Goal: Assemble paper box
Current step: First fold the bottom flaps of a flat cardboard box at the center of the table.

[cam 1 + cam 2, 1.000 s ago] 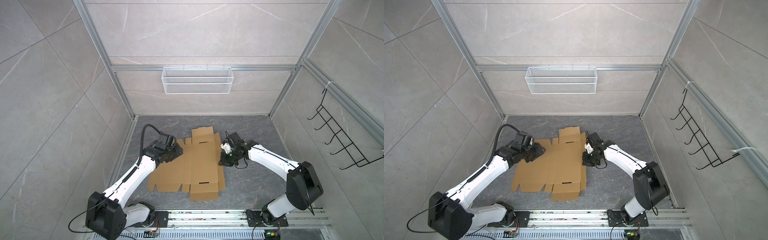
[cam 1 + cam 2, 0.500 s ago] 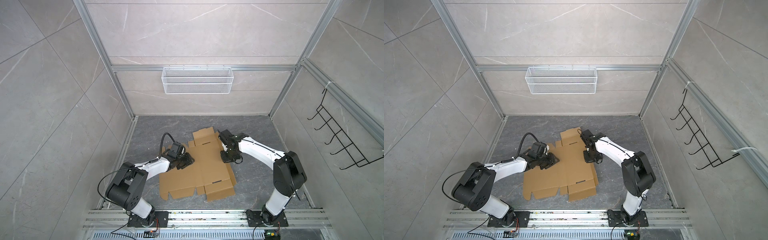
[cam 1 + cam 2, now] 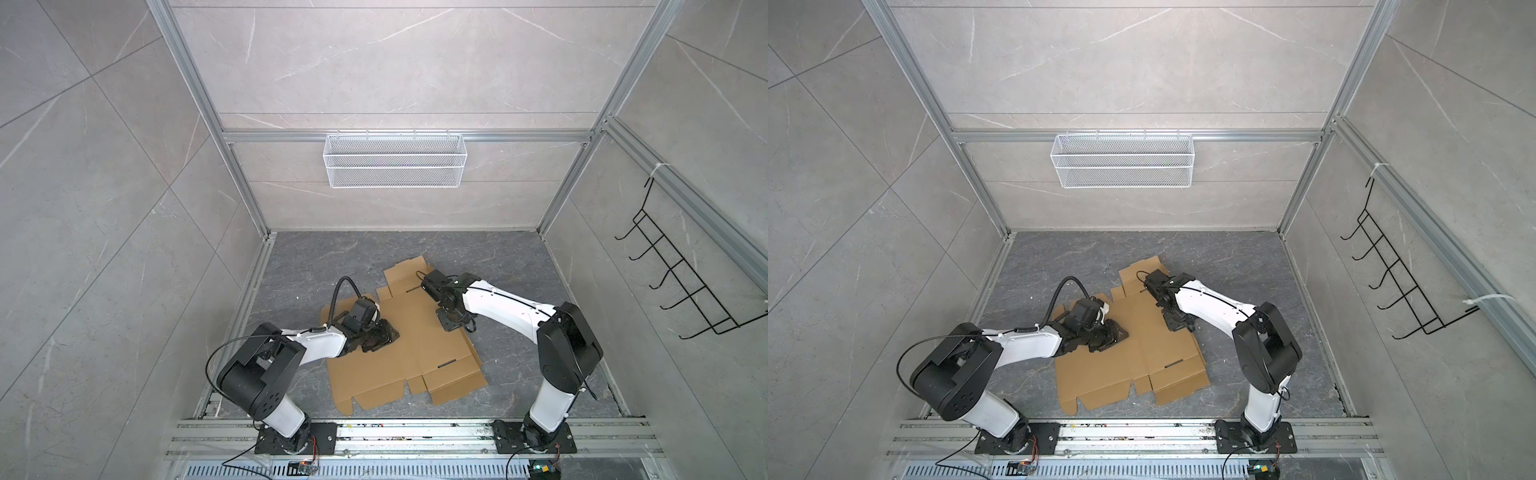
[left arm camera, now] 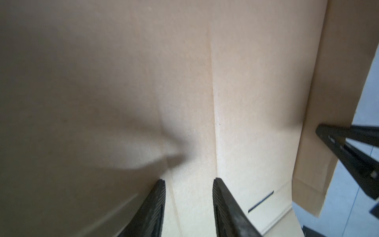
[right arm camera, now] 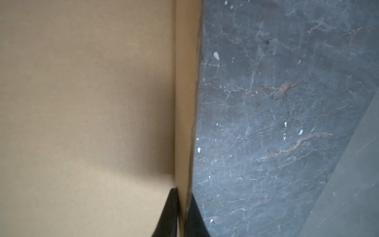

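The paper box point(image 3: 415, 357) point(image 3: 1142, 361) is a flat brown cardboard sheet with flaps and slots, lying askew on the dark floor in both top views. My left gripper point(image 3: 384, 336) point(image 3: 1115, 334) is low over the sheet's left panel. In the left wrist view it point(image 4: 188, 181) stands open, with only cardboard point(image 4: 143, 82) behind its fingers. My right gripper point(image 3: 451, 324) point(image 3: 1177, 322) is at the sheet's right edge. In the right wrist view it point(image 5: 183, 195) is shut on a narrow upturned edge strip of the cardboard point(image 5: 185, 102).
A white wire mesh basket point(image 3: 395, 166) hangs on the back wall. A black hook rack point(image 3: 685, 291) hangs on the right wall. Aluminium rails point(image 3: 415, 432) carrying both arm bases run along the front. Bare grey floor point(image 3: 332, 257) lies behind the sheet.
The sheet's near end has swung to the right. My left gripper moved from the sheet's left edge onto the panel, and its arm folded back. The right gripper stayed on the right edge.
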